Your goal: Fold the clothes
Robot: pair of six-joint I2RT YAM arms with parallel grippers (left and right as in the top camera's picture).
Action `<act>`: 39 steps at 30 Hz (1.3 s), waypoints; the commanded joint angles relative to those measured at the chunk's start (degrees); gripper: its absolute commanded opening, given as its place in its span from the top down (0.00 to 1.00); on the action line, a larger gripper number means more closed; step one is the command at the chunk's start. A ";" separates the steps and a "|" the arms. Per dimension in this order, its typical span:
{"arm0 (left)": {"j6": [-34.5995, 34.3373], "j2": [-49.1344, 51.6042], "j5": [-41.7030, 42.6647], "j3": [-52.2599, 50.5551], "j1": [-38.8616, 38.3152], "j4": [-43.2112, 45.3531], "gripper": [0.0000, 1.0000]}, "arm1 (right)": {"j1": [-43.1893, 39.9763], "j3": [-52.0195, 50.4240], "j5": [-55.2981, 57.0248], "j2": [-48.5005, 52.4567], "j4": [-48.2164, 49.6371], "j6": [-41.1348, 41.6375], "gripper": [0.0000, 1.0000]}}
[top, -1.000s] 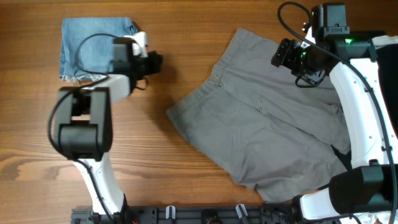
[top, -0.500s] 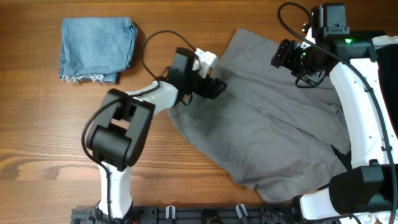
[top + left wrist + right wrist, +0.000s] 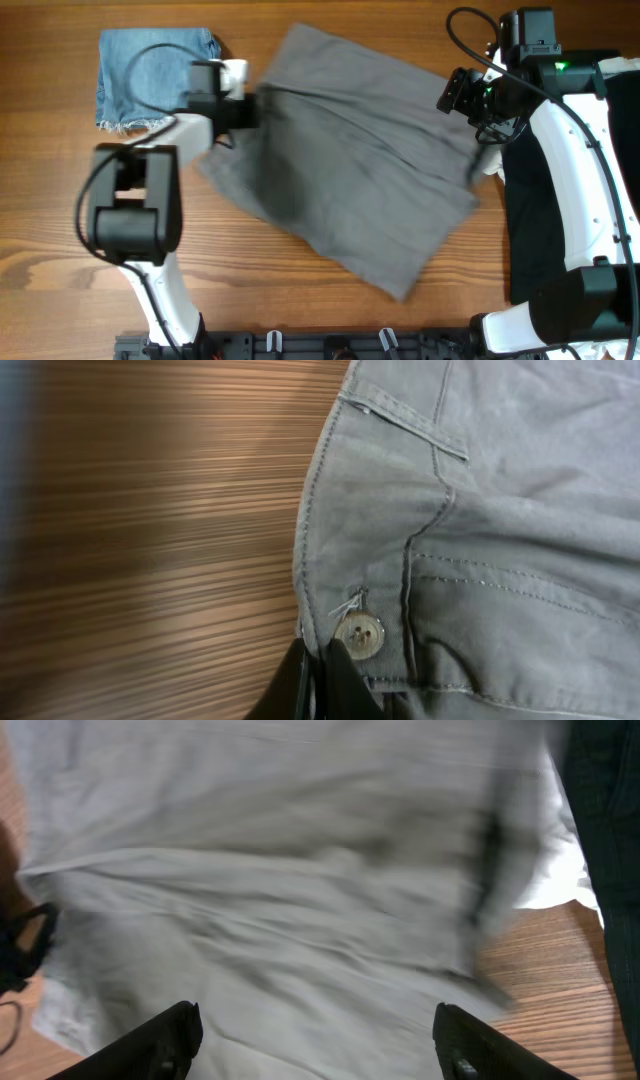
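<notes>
The mid-grey shorts [image 3: 350, 160] lie spread across the table's middle, blurred by motion. My left gripper [image 3: 258, 108] is shut on the waistband edge at the shorts' left side. In the left wrist view the jaws [image 3: 322, 678] pinch the waistband [image 3: 420, 560] right next to the small pale button [image 3: 359, 635]. My right gripper [image 3: 458, 92] hovers open above the shorts' far right edge. In the right wrist view its fingers [image 3: 312, 1038] stand wide apart over the grey cloth [image 3: 280, 900], holding nothing.
A folded light-blue denim piece [image 3: 155, 78] with a frayed hem lies at the far left. A black garment [image 3: 560, 220] lies at the right edge, under the right arm, with a white piece [image 3: 560, 880] beside it. Bare wood shows along the front.
My left gripper has taken the waistband and dragged the shorts leftward toward the denim piece. The black garment at the right is now uncovered. The right arm has stayed in place.
</notes>
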 commanded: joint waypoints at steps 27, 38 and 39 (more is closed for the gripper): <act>5.46 -11.10 2.75 -2.38 -13.03 -41.00 0.40 | -8.96 0.13 -14.86 33.51 47.93 0.20 0.78; 5.46 -9.07 1.66 -2.38 -13.03 -40.98 0.35 | -13.84 0.20 -16.11 33.53 74.14 13.05 0.69; 5.44 -9.07 1.66 -2.38 -13.00 -40.98 0.34 | -14.34 0.20 -17.86 33.53 74.03 13.00 0.66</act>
